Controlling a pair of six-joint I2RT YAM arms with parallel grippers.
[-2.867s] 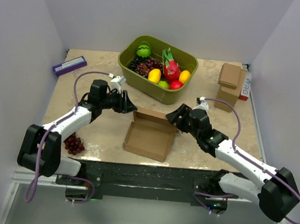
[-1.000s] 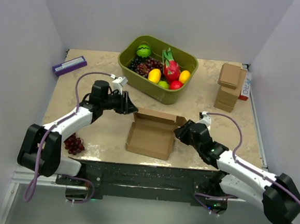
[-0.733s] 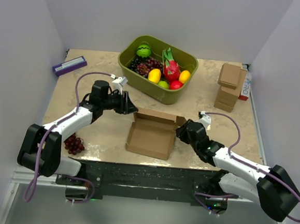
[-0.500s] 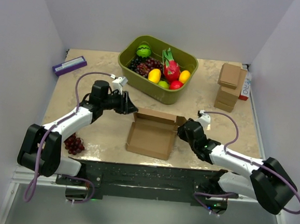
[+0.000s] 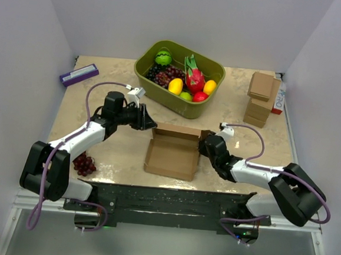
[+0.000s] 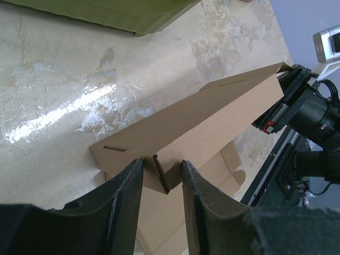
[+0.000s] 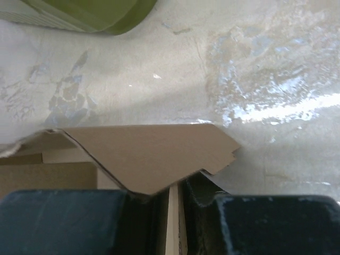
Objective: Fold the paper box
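Note:
The paper box [image 5: 171,157] lies open on the table between the arms, its rear wall raised. My left gripper [image 5: 149,124] is at its far-left corner. In the left wrist view the jaws [image 6: 162,162] hold the folded corner tab of the box [image 6: 212,111], one finger on each side. My right gripper [image 5: 203,146] is at the box's right side. In the right wrist view its jaws [image 7: 173,194] are nearly together on the thin edge of the side wall, and a brown flap [image 7: 149,154] spreads just beyond them.
A green bin [image 5: 154,73] of fruit stands behind the box. A stack of small cardboard boxes [image 5: 260,99] is at the back right. A purple box [image 5: 79,74] lies at the back left, and loose grapes [image 5: 85,164] sit by the left arm.
My right gripper has slid in to the box's right side and its jaws have narrowed onto the side wall. The left arm has stayed put.

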